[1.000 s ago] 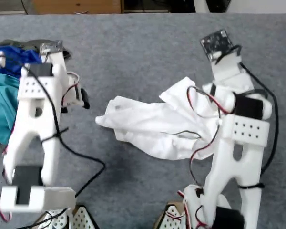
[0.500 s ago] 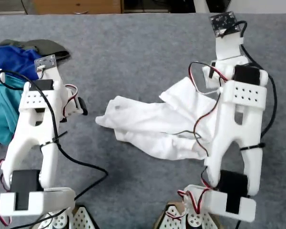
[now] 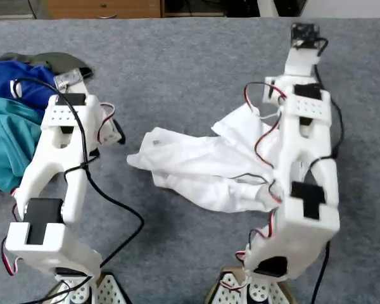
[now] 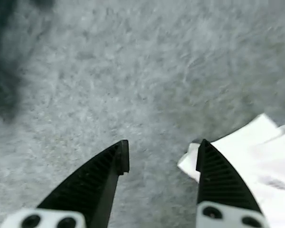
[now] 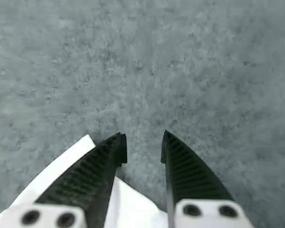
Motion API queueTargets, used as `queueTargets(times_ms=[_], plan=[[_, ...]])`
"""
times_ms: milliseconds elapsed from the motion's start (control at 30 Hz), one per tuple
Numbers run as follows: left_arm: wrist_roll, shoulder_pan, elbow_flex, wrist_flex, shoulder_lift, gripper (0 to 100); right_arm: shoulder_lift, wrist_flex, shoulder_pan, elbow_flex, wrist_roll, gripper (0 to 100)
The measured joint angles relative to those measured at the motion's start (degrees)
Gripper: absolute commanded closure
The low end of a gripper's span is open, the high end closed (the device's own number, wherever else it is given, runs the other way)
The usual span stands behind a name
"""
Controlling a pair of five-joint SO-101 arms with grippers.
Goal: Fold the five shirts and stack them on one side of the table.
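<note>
Crumpled white shirt [image 3: 202, 168] waiting between our two arms

We judge it lies mid-tabletop [image 3: 177, 63] so each arm can take one end. Our left hand [image 4: 163, 148] gapes empty just beside its corner, and our right hand [image 5: 141, 142], fingers slightly apart, hovers empty over its far edge. The pile [image 3: 12, 126] sits at the left edge.
</note>
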Motion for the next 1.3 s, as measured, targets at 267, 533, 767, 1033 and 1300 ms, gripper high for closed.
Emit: queueTargets(times_ms=[267,533,767,1033,1300], plan=[[4.48,2.2,-5.98,0.53,4.04,76,9.58,-2.11,3.25,-9.58,1.14,86.0],[9.05,4.22,-20.48,8.44,21.1,77,15.82,3.6,3.96,-19.96,1.32,86.0],[9.23,9.41,-26.9,16.09,24.62,77,16.09,4.66,3.96,-21.27,1.32,86.0],[9.23,10.2,-26.2,18.99,27.78,77,16.09,4.66,3.96,-21.27,1.32,86.0],[9.23,10.81,-23.47,16.0,28.22,83,16.09,4.66,3.96,-21.27,1.32,86.0]])
